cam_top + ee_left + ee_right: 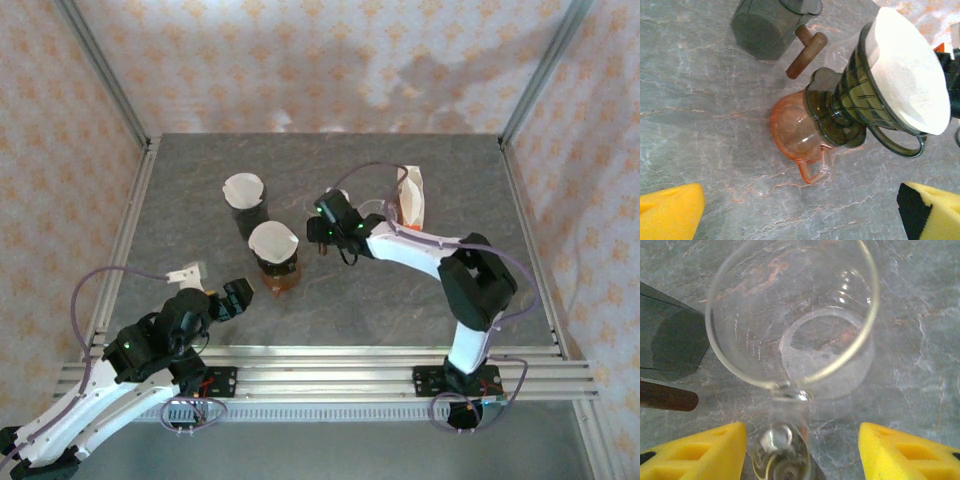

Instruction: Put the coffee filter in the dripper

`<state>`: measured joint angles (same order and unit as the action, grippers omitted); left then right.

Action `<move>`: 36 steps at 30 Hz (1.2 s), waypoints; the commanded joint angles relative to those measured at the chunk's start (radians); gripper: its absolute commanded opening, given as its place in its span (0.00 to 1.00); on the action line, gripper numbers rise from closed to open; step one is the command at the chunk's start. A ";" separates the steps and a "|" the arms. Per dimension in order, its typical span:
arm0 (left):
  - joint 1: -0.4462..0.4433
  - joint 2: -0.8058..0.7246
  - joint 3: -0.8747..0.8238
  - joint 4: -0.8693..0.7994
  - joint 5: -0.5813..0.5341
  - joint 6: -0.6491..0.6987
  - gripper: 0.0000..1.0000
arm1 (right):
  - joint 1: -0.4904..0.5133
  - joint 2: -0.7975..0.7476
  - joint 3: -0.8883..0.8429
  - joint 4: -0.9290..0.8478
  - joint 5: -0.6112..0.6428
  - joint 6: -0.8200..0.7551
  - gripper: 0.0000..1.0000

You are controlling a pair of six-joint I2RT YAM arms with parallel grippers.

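At the middle of the table [400,300], the white coffee filter [905,75] sits in the dark dripper [855,95], which stands on an orange glass jug [795,135]. The left gripper [800,212] hovers near them, jaws spread wide and empty. Just to the right, the right gripper [802,450] has its yellow fingers [705,450] partly apart on either side of the handle of a clear glass cup [790,315], not touching it. A dark container [765,25] stands behind.

Grey marble tabletop [400,300] open left and front-right. Centre blocked: smoky plastic dripper [860,95] on orange glass carafe [795,132], dark wooden-handled container [248,218], clear glass beaker [790,320].
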<state>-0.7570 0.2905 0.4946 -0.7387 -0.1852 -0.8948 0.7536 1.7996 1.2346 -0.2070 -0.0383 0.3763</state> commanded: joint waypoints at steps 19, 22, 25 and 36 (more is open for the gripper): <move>0.007 0.011 0.155 0.005 0.023 0.062 1.00 | 0.208 -0.389 -0.284 -0.229 0.116 -0.059 0.10; 0.007 0.014 0.151 0.005 0.022 0.058 1.00 | 0.287 -0.458 -0.334 -0.272 0.151 -0.021 0.10; 0.007 0.015 0.142 0.001 0.019 0.052 1.00 | 0.347 -0.486 -0.368 -0.297 0.207 0.014 0.10; 0.007 0.013 0.124 -0.005 0.017 0.041 1.00 | 0.491 -0.593 -0.495 -0.308 0.289 0.193 0.13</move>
<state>-0.7570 0.2981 0.6273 -0.7212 -0.1574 -0.8558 1.2221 1.2438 0.7597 -0.4965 0.1623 0.4885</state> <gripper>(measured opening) 0.990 0.198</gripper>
